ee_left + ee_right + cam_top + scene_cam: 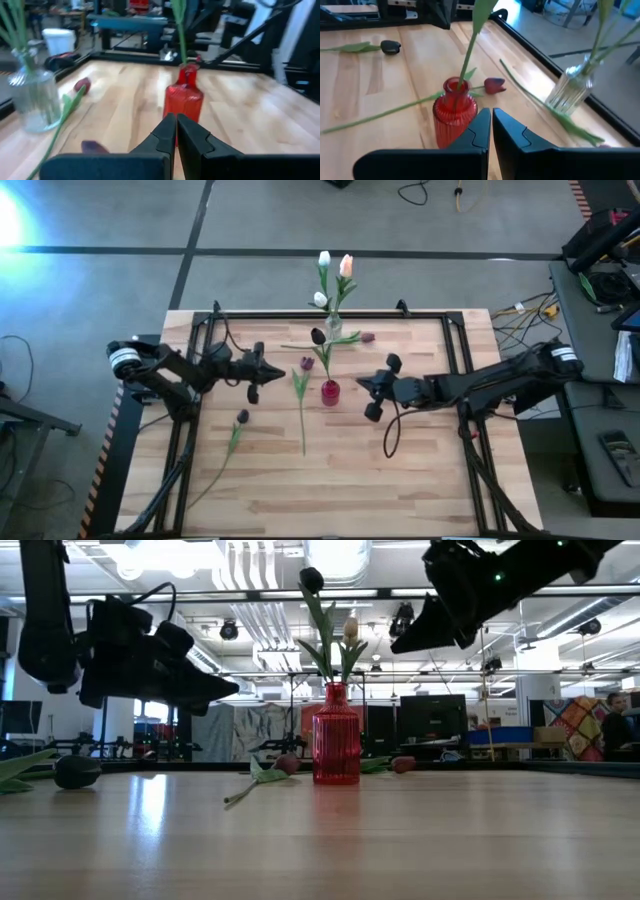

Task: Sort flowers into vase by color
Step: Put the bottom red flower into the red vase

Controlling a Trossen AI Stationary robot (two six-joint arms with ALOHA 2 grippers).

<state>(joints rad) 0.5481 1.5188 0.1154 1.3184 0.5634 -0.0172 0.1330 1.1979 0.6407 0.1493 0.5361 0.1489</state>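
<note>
A red vase (330, 392) stands mid-table with one dark tulip (318, 336) in it, its stem in the neck (456, 86). Behind it a clear vase (333, 328) holds white and peach tulips (345, 265). Three tulips lie flat on the wood: a purple one (307, 363), a dark one (242, 416) and a maroon one (367, 337). My left gripper (283, 370) is shut and empty, left of the red vase (185, 97). My right gripper (358, 383) is shut and empty too, raised to the right of the red vase (336, 745).
A black frame (300, 317) runs along the table's far edge and down both sides past the arm bases. The near right part of the wooden top (330, 490) is bare. Cables (392, 435) hang from the right arm over the table.
</note>
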